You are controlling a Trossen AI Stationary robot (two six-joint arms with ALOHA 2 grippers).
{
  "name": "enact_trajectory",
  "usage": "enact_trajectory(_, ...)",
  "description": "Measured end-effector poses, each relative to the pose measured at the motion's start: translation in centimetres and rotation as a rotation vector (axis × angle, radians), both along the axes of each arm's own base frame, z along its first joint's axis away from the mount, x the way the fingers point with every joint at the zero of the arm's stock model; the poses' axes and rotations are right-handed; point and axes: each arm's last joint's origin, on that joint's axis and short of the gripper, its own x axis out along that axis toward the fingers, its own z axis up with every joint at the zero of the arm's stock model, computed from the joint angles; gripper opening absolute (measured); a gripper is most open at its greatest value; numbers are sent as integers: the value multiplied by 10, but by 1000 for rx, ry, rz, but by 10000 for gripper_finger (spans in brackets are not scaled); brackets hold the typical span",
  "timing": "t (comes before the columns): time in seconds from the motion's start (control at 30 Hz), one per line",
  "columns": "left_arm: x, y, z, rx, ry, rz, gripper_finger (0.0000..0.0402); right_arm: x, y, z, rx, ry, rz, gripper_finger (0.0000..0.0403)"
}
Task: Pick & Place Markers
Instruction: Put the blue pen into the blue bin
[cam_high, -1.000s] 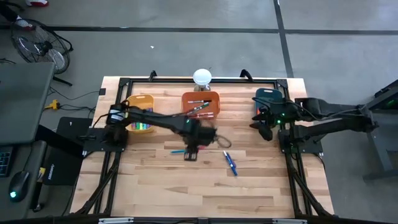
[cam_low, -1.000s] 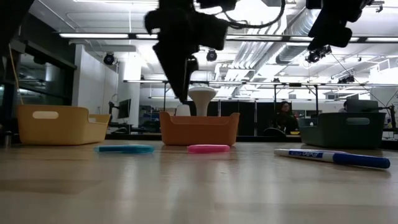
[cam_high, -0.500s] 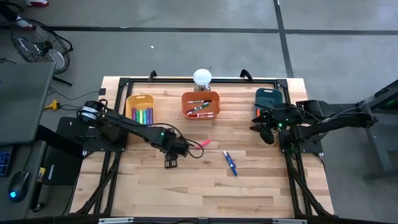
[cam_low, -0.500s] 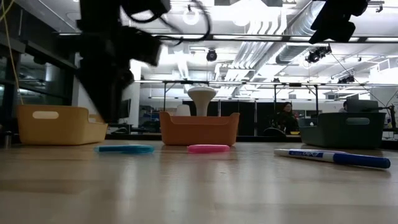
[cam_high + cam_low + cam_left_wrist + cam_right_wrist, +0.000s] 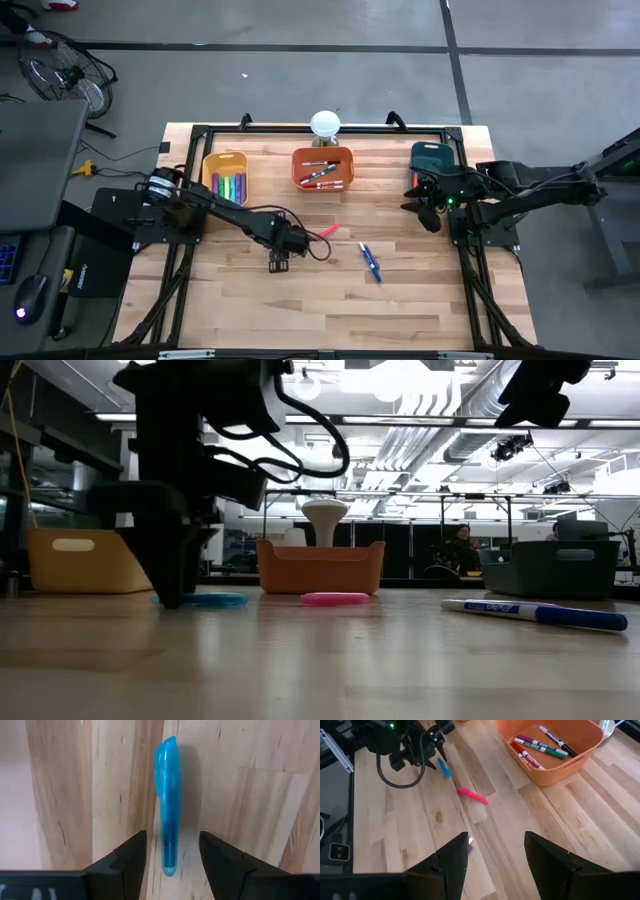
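Markers for this job lie partly loose on the wooden table and partly in its bins, so we take things from the biggest down. At the far edge we see three bins: a yellow bin on the left holding a row of coloured markers, an orange bin in the middle holding several more, and a teal bin on the right whose contents we cannot make out. A white lamp-like object stands just behind the orange bin.

We see the left arm reaching across from the left side, its left gripper down at the tabletop in the middle area. Its fingers stand spread, one on each side of a teal marker that lies flat on the wood; the marker's near end sits between the tips, with a gap on each side, so we see no pinch. In the low view that gripper's tip is down at the table just beside the teal marker.

The right gripper hangs above the table on the right side, in front of the teal bin, fingers spread and empty.

Smaller still, a pink marker lies just right of the left gripper, and a blue marker with a white body lies farther right, apart from both.
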Motion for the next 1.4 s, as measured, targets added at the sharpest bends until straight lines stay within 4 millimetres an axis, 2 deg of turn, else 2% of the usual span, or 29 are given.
enact_trajectory(0.3,0,5,-8,-16,-22,-6,176,0,0,0,2,1,9,183)
enact_trajectory(0.63,-9,26,-26,-151,9,28,168,3,1,-2,-1,1,12,183)
enact_trajectory(0.8,-10,28,-28,-130,10,29,119,10,7,-23,-3,-6,36,183)
enact_trajectory(1.03,-9,28,-28,-96,-3,21,29,20,22,-67,78,-113,65,183)
enact_trajectory(1.23,-8,28,-28,-100,-24,23,23,22,33,-101,110,-269,75,183)
enact_trajectory(1.4,4,27,-19,-86,-74,29,23,20,39,-114,47,-441,85,183)
